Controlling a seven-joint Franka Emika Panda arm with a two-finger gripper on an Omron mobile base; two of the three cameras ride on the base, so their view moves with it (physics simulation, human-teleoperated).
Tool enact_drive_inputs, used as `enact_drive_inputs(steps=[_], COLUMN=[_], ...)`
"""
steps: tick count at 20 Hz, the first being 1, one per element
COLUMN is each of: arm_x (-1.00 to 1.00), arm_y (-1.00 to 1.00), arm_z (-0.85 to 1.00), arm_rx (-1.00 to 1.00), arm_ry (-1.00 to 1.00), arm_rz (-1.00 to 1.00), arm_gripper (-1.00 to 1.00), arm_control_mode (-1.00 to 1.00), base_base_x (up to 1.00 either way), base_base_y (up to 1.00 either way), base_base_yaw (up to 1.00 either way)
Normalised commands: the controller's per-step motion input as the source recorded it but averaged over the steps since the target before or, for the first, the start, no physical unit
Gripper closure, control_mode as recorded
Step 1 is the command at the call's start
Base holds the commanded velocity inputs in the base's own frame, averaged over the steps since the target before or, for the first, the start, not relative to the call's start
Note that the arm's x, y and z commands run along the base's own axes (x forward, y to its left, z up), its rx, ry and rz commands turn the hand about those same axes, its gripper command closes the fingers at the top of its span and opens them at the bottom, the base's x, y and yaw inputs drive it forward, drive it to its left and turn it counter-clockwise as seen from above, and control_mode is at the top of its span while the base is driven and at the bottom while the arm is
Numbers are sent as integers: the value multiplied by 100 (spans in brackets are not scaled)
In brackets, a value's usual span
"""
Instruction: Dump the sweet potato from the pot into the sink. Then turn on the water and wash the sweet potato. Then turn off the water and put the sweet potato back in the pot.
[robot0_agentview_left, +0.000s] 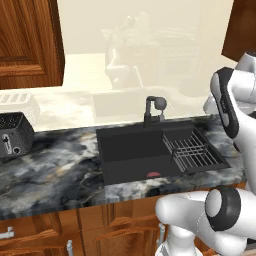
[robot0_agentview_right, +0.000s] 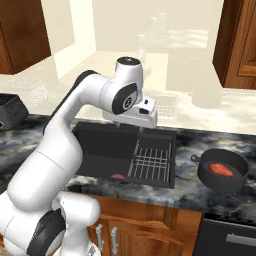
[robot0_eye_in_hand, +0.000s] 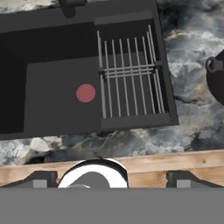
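Note:
The sweet potato (robot0_agentview_right: 220, 169), an orange-red lump, lies inside the black pot (robot0_agentview_right: 223, 179). The pot stands on the counter to the right of the sink (robot0_agentview_right: 95, 146), and its handle and rim (robot0_eye_in_hand: 216, 76) reach in at the right edge of the hand view. My gripper (robot0_agentview_right: 129, 127) hangs over the sink's middle, well to the left of the pot. It points down at the basin (robot0_eye_in_hand: 57, 94), and its fingertips (robot0_eye_in_hand: 41, 178) stand wide apart, open, with nothing between them.
A flat red disc (robot0_eye_in_hand: 85, 92) lies on the basin floor midway between the front and back walls. A wire rack (robot0_eye_in_hand: 129, 78) fills the sink's right part. The black faucet (robot0_agentview_left: 152, 111) stands behind the basin. A toaster (robot0_agentview_left: 14, 134) sits on the dark marbled counter (robot0_agentview_left: 50, 170) at far left.

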Motion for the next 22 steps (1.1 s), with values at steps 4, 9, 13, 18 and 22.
enact_drive_inputs(steps=[4,9,13,18,22], arm_x=[0,0,0,0,0], arm_y=[-64,-66,-62,-49,-38], arm_z=[-1,-15,-35,-42,-41], arm_rx=[0,0,0,0,0], arm_ry=[12,6,1,0,0], arm_rz=[-1,0,0,0,0], arm_gripper=[-100,-100,-100,-100,-100], arm_control_mode=[-100,-100,-100,-100,-100], base_base_x=[0,0,0,0,0], base_base_y=[0,0,0,0,0], base_base_yaw=[0,0,0,0,0])
